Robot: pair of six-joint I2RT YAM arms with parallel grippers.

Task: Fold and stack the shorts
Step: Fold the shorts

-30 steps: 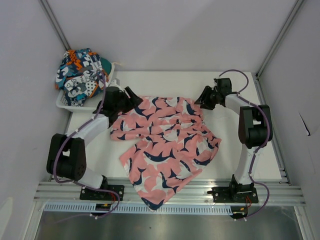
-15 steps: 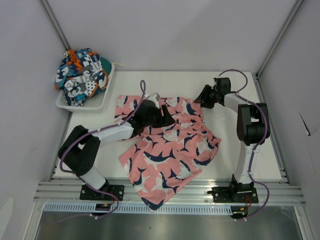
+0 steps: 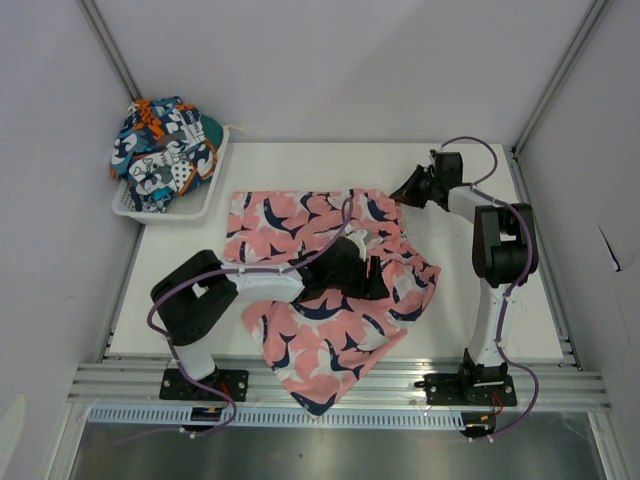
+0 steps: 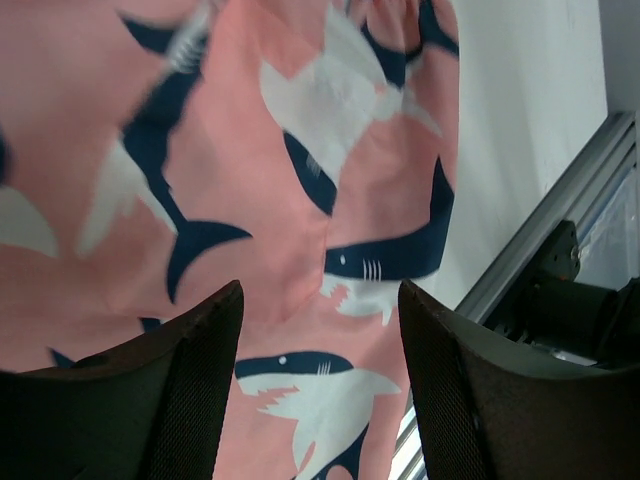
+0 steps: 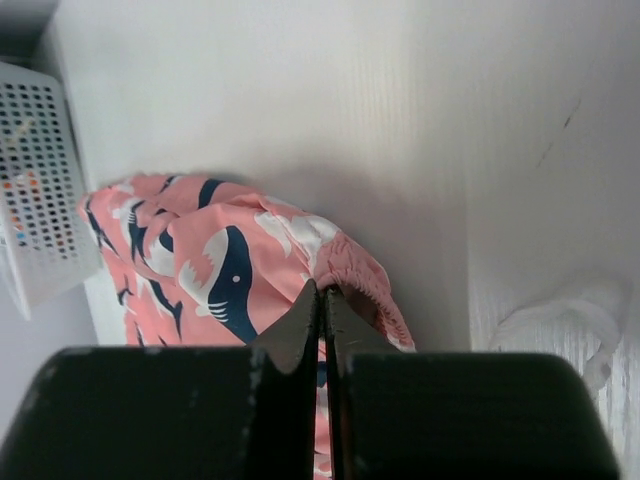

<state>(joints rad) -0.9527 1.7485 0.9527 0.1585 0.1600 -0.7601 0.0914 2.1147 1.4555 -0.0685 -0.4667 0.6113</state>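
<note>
White table (image 3: pixel 300 165) carries the pink shorts (image 3: pixel 320 345), spread loosely across its middle, one leg reaching the near edge. A white basket (image 3: pixel 160 213) at the far left corner holds the patchwork shorts (image 3: pixel 165 150) in a bundle. The left gripper (image 4: pixel 320 292) hovers over the middle of the pink fabric, fingers spread and holding nothing. The right gripper (image 5: pixel 322 290) pinches the pink shorts' far right corner, fingers pressed together.

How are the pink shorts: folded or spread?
Spread: the pink shorts lie rumpled but open across the table, one leg past its edge.
</note>
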